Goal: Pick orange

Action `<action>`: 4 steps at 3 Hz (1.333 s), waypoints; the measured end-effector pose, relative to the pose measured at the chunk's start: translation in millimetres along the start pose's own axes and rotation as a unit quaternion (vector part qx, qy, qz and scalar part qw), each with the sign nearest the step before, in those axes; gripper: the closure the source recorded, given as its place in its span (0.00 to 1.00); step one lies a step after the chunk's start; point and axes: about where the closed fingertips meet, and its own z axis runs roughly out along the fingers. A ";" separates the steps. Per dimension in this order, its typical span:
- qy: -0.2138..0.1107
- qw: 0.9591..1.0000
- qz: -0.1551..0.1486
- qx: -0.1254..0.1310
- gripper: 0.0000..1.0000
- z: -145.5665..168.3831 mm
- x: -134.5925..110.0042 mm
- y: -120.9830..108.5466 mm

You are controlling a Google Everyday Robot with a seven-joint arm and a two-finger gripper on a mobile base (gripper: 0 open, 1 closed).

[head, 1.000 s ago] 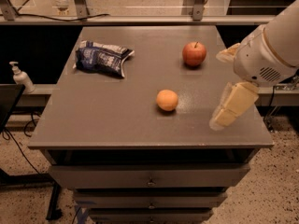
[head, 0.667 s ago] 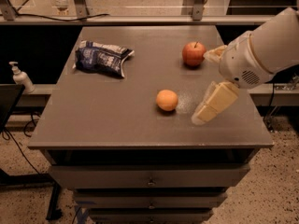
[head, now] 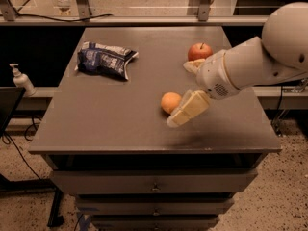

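Observation:
The orange (head: pixel 169 101) is a small, round, pale orange fruit lying near the middle of the grey table (head: pixel 120 124). My gripper (head: pixel 181 95) comes in from the right on a white arm, just right of the orange and slightly above the table. It is open and empty. One cream finger (head: pixel 188 109) reaches down beside the orange's right side. The other finger (head: pixel 192 66) sits farther back, near the red apple (head: pixel 199 51). I cannot tell if the near finger touches the orange.
The red apple with a stem lies at the back right, behind the arm. A dark blue snack bag (head: pixel 104 59) lies at the back left. A pump bottle (head: pixel 20 79) stands off the table to the left. Drawers sit below the front edge.
My gripper has moved left across the table, from near the right edge to right beside the orange. The orange, apple and bag have not moved.

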 end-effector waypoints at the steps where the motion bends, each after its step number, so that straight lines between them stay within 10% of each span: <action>1: -0.020 1.000 0.014 -0.016 0.00 25.4 3.8 4.9; 4: -0.035 0.998 0.049 -0.026 0.64 54.0 22.1 4.0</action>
